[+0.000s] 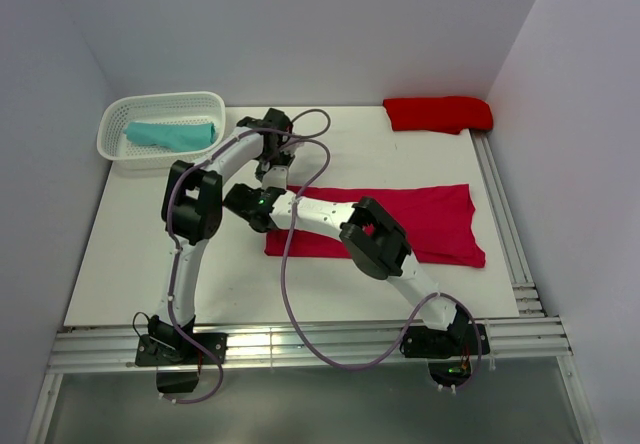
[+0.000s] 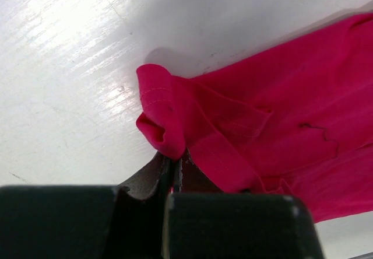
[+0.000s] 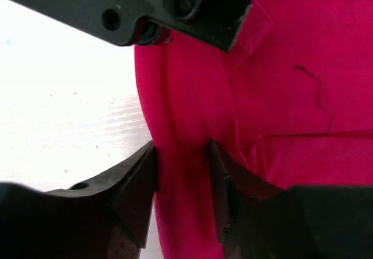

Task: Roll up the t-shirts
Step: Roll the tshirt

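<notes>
Nearest on the white table (image 1: 140, 274), the raspberry-crimson t-shirt (image 1: 430, 224) is laid out as a long flat band across the middle, its left end met by both arms. That end is turned up into a small fold. A ridge of this cloth is straddled by the right gripper (image 3: 182, 154), whose fingers (image 3: 137, 189) are set partway apart with the fabric filling the gap; whether it is actually squeezed cannot be told. Just beyond, the hemmed corner of the same shirt is pinched by the left gripper (image 2: 175, 163), its fingers drawn tight together on the cloth. A dark loose thread (image 3: 317, 90) is seen lying on the fabric nearby. Farther back on the left, the teal t-shirt (image 1: 170, 134) is held in a white lattice basket (image 1: 112, 149). At the far right corner, the scarlet t-shirt (image 1: 437, 113) is bundled on the table.
</notes>
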Available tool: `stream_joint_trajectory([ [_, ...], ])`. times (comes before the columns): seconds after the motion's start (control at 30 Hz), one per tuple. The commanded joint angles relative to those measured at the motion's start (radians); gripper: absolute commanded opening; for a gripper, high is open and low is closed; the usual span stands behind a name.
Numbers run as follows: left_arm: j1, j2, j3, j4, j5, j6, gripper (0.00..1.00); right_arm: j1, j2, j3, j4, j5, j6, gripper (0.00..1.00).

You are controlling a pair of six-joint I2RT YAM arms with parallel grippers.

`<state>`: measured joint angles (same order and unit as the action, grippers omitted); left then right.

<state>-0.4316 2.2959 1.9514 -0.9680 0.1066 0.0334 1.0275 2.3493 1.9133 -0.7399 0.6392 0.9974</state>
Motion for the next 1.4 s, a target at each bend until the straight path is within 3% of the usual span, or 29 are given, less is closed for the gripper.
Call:
stream_joint_trajectory([
  [0.0,-0.018,0.002,0.043,-0.012,-0.01,0.007,0.03,-0.004,0.022,0.02,-0.032,-0.007,0.015,0.42],
  [0.17,-0.018,0.007,0.046,-0.015,-0.01,0.008,0.06,-0.01,-0.015,-0.028,0.019,-0.045,0.007,0.28],
  [0.37,-0.018,0.007,0.075,-0.026,-0.002,0.02,0.17,-0.047,-0.139,-0.232,0.245,-0.185,-0.006,0.1],
  [0.6,-0.018,-0.023,0.142,-0.043,0.045,0.048,0.55,-0.136,-0.266,-0.563,0.659,-0.432,0.044,0.08],
  [0.7,-0.012,-0.039,0.184,-0.057,0.082,0.052,0.63,-0.173,-0.3,-0.676,0.811,-0.498,0.09,0.07],
  [0.97,0.091,-0.139,0.123,-0.054,0.281,0.059,0.68,-0.24,-0.312,-0.875,1.112,-0.665,0.22,0.05],
  [1.2,0.215,-0.243,-0.147,0.026,0.514,0.1,0.66,-0.276,-0.268,-1.01,1.371,-0.731,0.351,0.05],
  [1.37,0.24,-0.221,-0.249,0.092,0.652,0.114,0.66,-0.285,-0.262,-1.048,1.421,-0.734,0.383,0.05],
])
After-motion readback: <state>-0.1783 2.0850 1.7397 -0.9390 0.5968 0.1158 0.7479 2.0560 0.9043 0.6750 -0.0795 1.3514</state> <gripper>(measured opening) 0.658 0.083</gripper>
